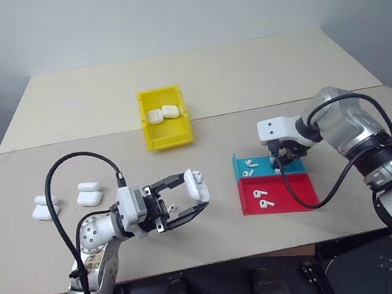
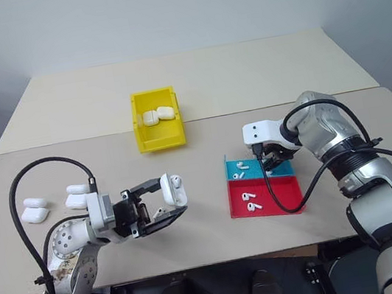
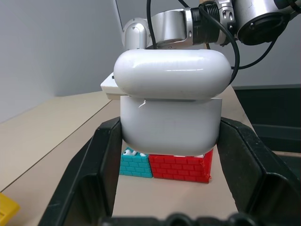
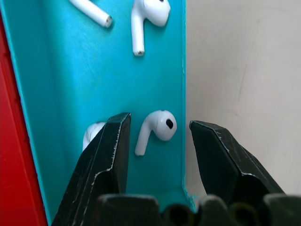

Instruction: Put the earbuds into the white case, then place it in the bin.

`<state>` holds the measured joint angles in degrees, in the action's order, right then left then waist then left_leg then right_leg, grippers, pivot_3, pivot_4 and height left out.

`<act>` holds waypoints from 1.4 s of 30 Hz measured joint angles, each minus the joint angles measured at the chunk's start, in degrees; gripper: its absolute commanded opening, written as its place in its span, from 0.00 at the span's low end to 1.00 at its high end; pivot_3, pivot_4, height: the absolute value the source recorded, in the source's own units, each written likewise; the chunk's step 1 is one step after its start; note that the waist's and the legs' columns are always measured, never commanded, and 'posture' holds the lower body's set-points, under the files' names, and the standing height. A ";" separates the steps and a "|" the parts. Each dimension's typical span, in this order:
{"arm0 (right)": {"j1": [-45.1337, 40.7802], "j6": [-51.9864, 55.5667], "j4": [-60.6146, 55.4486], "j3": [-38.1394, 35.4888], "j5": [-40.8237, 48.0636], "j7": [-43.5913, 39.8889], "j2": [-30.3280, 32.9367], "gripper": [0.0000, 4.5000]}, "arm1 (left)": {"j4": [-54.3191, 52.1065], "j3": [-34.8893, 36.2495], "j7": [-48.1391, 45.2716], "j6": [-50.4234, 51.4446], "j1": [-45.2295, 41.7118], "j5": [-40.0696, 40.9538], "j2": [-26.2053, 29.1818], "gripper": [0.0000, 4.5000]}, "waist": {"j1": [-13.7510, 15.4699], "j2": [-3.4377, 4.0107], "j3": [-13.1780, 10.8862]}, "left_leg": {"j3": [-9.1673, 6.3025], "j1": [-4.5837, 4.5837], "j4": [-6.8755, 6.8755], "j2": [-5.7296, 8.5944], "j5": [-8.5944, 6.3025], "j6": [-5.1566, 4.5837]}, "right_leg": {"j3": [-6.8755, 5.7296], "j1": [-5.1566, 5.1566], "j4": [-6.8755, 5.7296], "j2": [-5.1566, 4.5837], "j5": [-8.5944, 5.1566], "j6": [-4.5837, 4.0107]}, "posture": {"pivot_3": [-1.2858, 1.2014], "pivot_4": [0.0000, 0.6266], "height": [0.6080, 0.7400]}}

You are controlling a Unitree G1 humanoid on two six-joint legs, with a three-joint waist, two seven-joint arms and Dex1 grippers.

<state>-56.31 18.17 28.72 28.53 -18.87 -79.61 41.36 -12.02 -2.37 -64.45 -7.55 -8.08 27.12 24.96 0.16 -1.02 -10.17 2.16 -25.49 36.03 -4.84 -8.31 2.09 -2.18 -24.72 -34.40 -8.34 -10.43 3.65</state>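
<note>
My left gripper is shut on a white case, held above the table's front middle. In the left wrist view the case sits between the black fingers with its lid open. My right gripper points down into the teal tray. Its jaws stand open on either side of one of the earbuds, which lies on the tray floor, and do not touch it. More earbuds lie farther along the teal tray. The yellow bin stands behind the middle with two cases inside.
A red tray with two earbuds adjoins the teal tray on its near side. Two loose white cases lie on the table at the left. A seam between two tabletops runs under the bin.
</note>
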 measured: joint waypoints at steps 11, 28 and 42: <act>0.00 0.00 0.24 -0.04 -0.10 0.85 -0.10 0.51 | 0.78 -0.04 -0.08 -0.25 -0.01 -0.07 -0.10 0.61 | 0.00 0.00 0.00 | 0.00 0.01 0.02 0.00 0.00 0.00 | 0.00 0.00 -0.04 0.00 0.00 0.00 | 0.52 0.24 1.00; 0.68 0.69 -0.33 -0.11 -0.18 0.81 0.52 0.42 | 1.94 -0.08 -0.99 -2.24 -0.01 -0.08 -0.11 0.61 | 0.02 0.01 0.01 | -0.01 0.02 0.04 0.00 0.00 0.00 | 0.00 0.01 -0.08 0.00 0.00 0.00 | 0.52 0.24 1.00; 1.47 2.70 -2.13 -0.18 -0.19 0.56 1.03 0.42 | 3.00 -0.31 -1.42 -2.50 -0.01 -0.14 -0.59 0.61 | 0.02 0.02 0.02 | -0.01 0.03 0.05 0.00 0.00 0.00 | 0.00 0.02 -0.09 0.00 0.00 0.00 | 0.52 0.24 1.00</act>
<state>-54.84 20.87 26.59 28.34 -19.06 -79.05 42.39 -9.03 -2.68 -65.87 -10.05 -8.09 26.97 24.37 0.18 -1.00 -10.15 2.16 -25.47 36.09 -4.85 -8.31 2.09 -2.18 -24.71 -34.50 -8.34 -10.44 3.65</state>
